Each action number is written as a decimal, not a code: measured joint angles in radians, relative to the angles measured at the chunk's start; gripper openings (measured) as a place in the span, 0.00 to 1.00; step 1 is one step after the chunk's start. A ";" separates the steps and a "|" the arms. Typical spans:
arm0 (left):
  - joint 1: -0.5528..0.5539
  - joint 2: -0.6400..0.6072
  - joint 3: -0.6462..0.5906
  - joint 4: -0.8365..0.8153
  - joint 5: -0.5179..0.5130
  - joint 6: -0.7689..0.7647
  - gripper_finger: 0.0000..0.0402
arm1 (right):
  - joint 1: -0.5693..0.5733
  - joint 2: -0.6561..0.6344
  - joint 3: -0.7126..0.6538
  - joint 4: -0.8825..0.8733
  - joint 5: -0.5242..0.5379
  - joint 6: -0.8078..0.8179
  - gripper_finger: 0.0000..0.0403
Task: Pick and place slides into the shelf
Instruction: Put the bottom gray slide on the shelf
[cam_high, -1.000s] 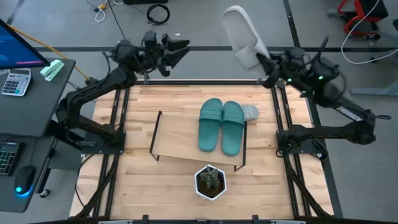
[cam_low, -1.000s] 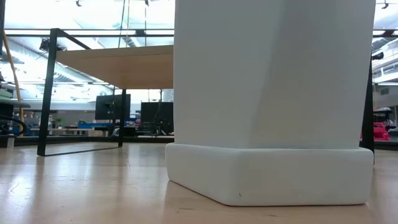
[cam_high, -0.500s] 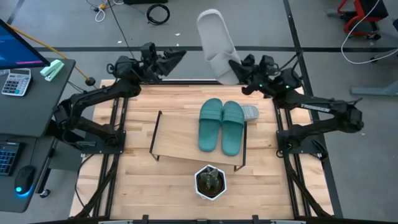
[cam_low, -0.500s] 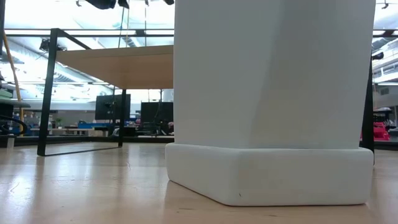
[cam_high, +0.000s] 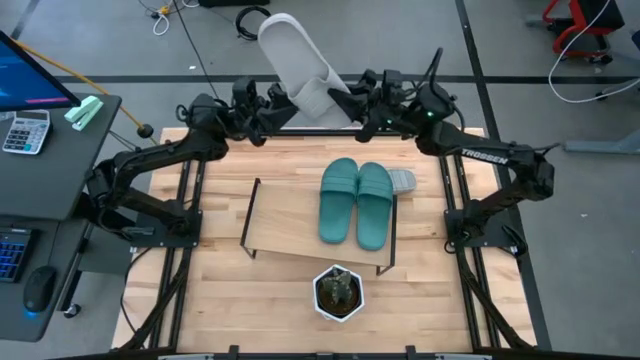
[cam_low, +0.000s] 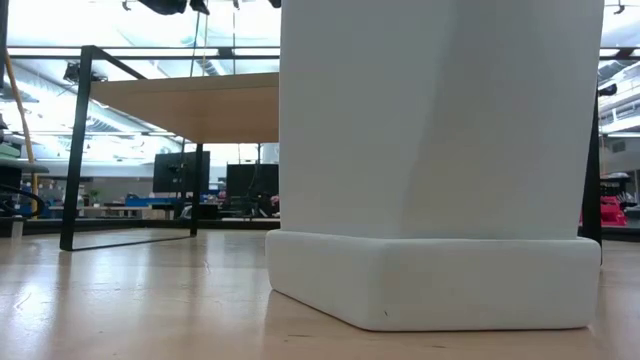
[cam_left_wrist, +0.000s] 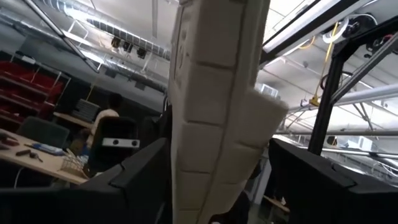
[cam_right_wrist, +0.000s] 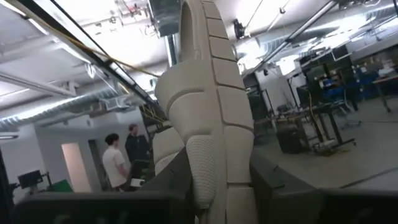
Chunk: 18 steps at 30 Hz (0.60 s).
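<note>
A light grey slide (cam_high: 293, 62) is held in the air over the table's far edge, heel end pointing away and up, with my right gripper (cam_high: 347, 104) shut on its strap end. My left gripper (cam_high: 284, 108) is open at the slide's other side. In the left wrist view its fingers (cam_left_wrist: 144, 182) stand on either side of the ridged sole (cam_left_wrist: 214, 112). The teal pair (cam_high: 356, 204) lies side by side on the shelf (cam_high: 290, 228). Another grey slide (cam_high: 403, 181) lies on the table behind the shelf's right end. My right gripper pinches the grey slide at its strap end (cam_right_wrist: 205, 163) between its two fingers (cam_right_wrist: 266, 184). They come from the table's right and slant upward. The slide is lifted clear and stands up past the fingers, sole edge-on. My left gripper: I cannot tell whether its fingers touch the slide.
A white pot with a small plant (cam_high: 338, 291) stands near the table's front edge, before the shelf; it fills the low view (cam_low: 430, 150). A desk with a calculator (cam_high: 25, 130) is off the table's left. People (cam_right_wrist: 121, 163) stand in the room beyond.
My right gripper has swung along the far edge toward the table's left, carrying the grey slide, which stays lifted and now leans toward the left arm. My left gripper has sunk a little and now has the slide between its fingers.
</note>
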 joint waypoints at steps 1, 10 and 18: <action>0.000 -0.001 0.000 -0.001 -0.001 0.000 0.71 | 0.003 0.006 0.006 0.004 0.000 -0.001 0.21; 0.006 0.000 -0.001 -0.013 0.000 0.013 0.71 | 0.022 0.017 0.002 -0.060 0.017 0.005 0.21; 0.007 -0.001 0.000 -0.048 -0.025 0.013 0.64 | 0.041 0.017 0.000 -0.072 0.035 -0.002 0.21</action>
